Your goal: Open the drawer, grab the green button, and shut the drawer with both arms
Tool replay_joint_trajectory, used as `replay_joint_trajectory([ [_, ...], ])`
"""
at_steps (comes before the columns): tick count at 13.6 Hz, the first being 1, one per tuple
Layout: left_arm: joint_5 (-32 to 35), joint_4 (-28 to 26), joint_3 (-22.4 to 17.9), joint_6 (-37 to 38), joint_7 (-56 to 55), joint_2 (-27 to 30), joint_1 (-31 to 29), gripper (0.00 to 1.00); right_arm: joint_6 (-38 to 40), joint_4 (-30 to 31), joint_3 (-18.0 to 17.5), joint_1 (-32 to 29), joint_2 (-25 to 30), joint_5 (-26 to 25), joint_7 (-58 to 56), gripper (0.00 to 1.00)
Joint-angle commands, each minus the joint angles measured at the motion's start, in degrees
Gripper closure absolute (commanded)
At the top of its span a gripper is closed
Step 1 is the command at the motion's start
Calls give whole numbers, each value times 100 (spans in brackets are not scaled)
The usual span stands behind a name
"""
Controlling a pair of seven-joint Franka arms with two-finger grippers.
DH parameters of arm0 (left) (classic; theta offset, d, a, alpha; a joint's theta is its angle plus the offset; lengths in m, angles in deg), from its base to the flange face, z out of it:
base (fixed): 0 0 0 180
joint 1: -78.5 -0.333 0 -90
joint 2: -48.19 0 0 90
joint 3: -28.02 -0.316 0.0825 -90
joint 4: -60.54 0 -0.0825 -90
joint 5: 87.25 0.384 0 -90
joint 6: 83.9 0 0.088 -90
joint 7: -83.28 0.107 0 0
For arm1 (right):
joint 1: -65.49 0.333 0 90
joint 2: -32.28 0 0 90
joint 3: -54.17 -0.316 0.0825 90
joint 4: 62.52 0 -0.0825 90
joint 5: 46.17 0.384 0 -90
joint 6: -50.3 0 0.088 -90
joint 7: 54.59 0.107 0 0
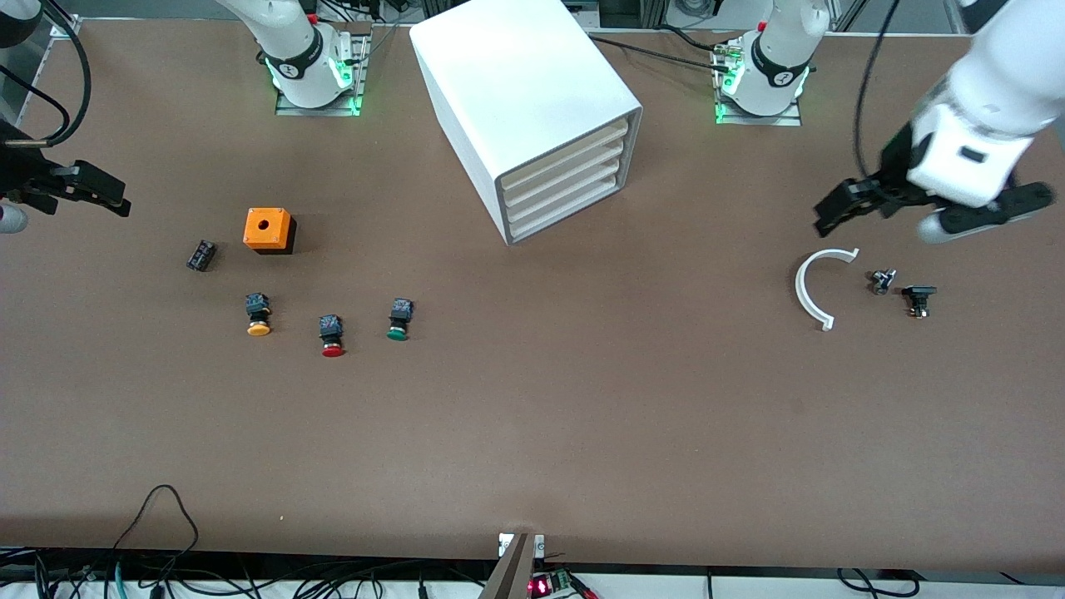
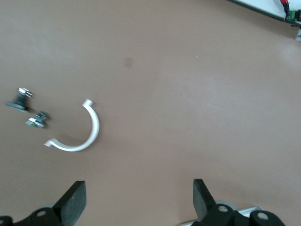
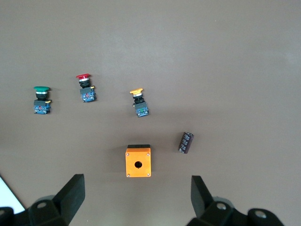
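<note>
The brown bench carries everything, and nothing of the task looks begun. The big white box cabinet stands between the two arm bases, its four shallow cream-white drawers all flush with its front. The lowest drawer, the one to be pulled, sits shut, so opening it comes first, then taking the button, then closing.

The left arm reaches over its own end of the bench, and the left hand hangs released with its fingers spread wide, grasping nothing, above a white curved half-ring piece. Just beside that ring lie two small dark metal fittings. The right hand hovers over the right arm's end of the bench, also spread wide and empty, as its wrist view confirms.

Toward that end sits an orange square box with a round hole, with a small black block beside it. Nearer the front camera than the box lie three push buttons in a loose row: a yellow-orange-capped one, a red-capped one, and the green-capped button with black-blue body. That green button, the task's own, lies on its side on the open bench, well apart from the cabinet and untouched; whether another lies in the closed drawer cannot be told.
</note>
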Motion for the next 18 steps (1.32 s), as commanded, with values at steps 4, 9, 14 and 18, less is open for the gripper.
replay_joint_trajectory([
  [4,100,199,-778,485,1998,22,-125,0,6,-54,-801,-879,6,206,80,0],
  [9,99,278,-770,651,2300,48,-116,0,-3,-54,-818,-853,-12,241,53,0],
  [14,65,410,-779,766,2352,-119,-344,0,6,-89,-889,-844,41,268,544,0],
  [18,-15,410,-787,749,2695,-136,-397,0,93,-352,-897,-844,41,242,-33,0],
])
